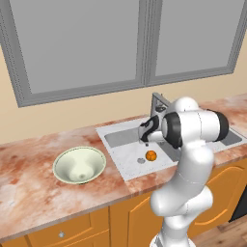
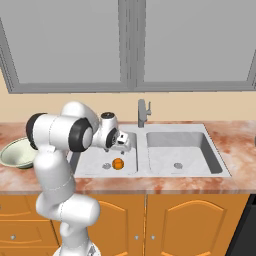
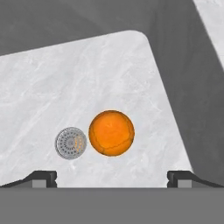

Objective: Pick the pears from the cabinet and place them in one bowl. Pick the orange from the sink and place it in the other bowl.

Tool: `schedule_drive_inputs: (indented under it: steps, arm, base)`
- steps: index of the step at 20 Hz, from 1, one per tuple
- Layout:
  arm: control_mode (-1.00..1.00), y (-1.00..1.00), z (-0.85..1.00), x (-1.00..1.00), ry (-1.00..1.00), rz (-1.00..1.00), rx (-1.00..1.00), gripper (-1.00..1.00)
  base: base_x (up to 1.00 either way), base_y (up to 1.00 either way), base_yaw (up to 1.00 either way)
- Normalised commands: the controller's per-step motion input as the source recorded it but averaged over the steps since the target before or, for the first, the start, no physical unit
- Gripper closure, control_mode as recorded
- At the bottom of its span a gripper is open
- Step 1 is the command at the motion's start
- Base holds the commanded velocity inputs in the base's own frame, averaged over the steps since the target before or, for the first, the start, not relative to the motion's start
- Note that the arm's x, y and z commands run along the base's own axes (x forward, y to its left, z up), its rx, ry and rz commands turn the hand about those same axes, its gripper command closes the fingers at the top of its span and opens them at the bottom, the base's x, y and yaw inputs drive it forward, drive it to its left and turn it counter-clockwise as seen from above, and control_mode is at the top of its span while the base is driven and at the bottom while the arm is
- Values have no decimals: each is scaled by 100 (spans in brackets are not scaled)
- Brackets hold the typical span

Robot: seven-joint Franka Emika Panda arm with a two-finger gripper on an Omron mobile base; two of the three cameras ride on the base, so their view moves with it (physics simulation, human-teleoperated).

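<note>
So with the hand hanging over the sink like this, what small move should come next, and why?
Probably a straight descent. The gripper is open above the left basin of the sink, and the orange lies beside the drain, roughly centred between the fingertips. Lowering should bring the fingers around it, ready to close.

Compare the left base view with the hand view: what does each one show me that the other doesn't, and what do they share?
Left base view alone: the cream bowl on the counter left of the sink, the faucet, the window above, the drawer fronts below, and the arm reaching over the basin.

Hand view alone: the two fingers spread wide, with the gripper open above the basin floor.

Both: the orange lying in the sink, right beside the round drain.
</note>
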Motion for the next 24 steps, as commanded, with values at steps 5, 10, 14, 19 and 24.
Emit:
schedule_drive_inputs:
  steps: [5,10,14,19,24]
  arm:
    - [-100,-6,-25,13,0,3,0,-100]
    - [-100,0,-24,12,0,3,0,-100]
    - [-100,0,-25,9,2,0,0,-100]
    - [-100,0,-26,14,4,0,0,-100]
    - [-100,0,-25,15,3,0,0,-100]
  base:
    - [0,0,0]
    - [0,0,0]
    - [0,0,0]
    - [0,0,0]
    - [0,0,0]
